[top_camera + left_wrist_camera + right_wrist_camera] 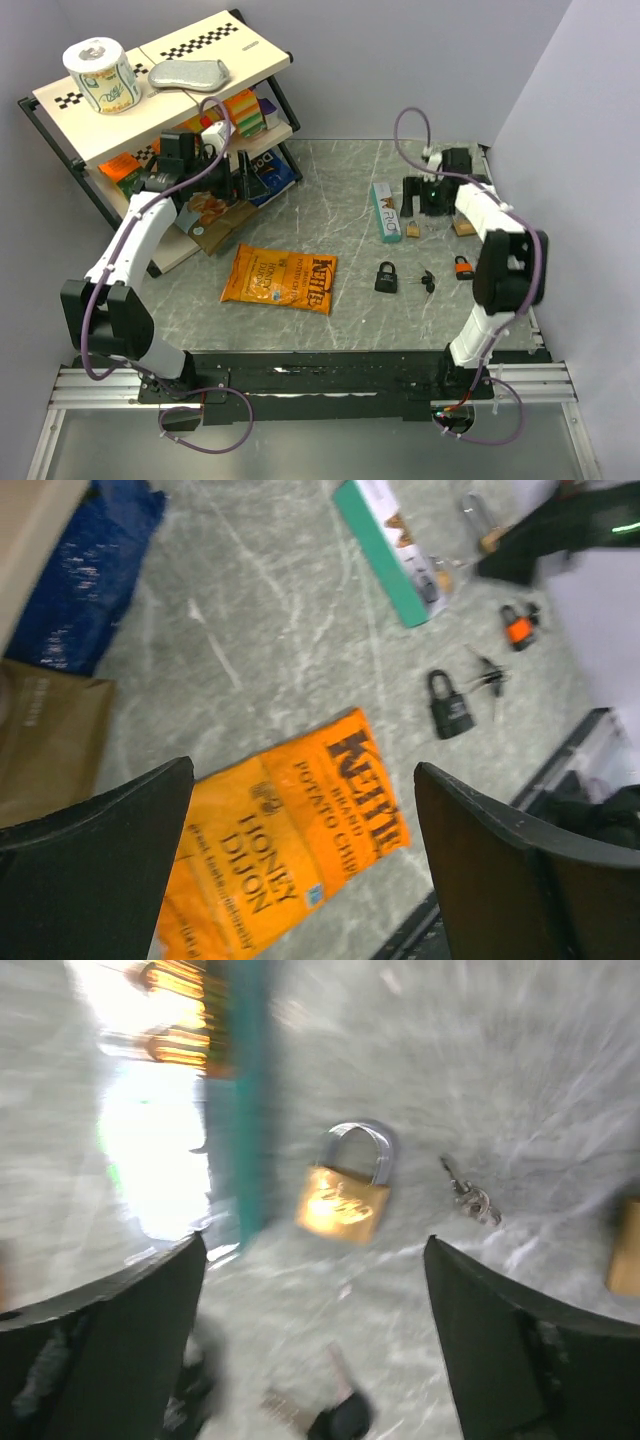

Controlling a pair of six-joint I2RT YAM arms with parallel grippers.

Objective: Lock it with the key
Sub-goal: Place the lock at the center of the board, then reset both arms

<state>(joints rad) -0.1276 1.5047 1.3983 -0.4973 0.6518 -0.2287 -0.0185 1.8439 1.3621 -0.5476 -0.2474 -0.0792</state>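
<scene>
Right jaws: I'm hovering them wide open, empty
Brass padlock (345, 1198): lying just ahead, centred between them — shackle pointing away
Left jaws: gaping too, sitting well apart

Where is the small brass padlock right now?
In the right wrist view the brass padlock lies on the table, just right of the teal box, ahead of the open right gripper.

A: The right wrist view is blurred in parts. The brass padlock (343, 1188) has fairly clear edges, but the dark-headed key (340, 1418) at the near edge is just a blob.

B: A tan block (626, 1248) is cut off at the right. From above, the keys (427, 281) beside the black padlock (386, 277) are too small to count.

A: In the left wrist view, the chip bag (290, 840) runs off the bottom.
</scene>
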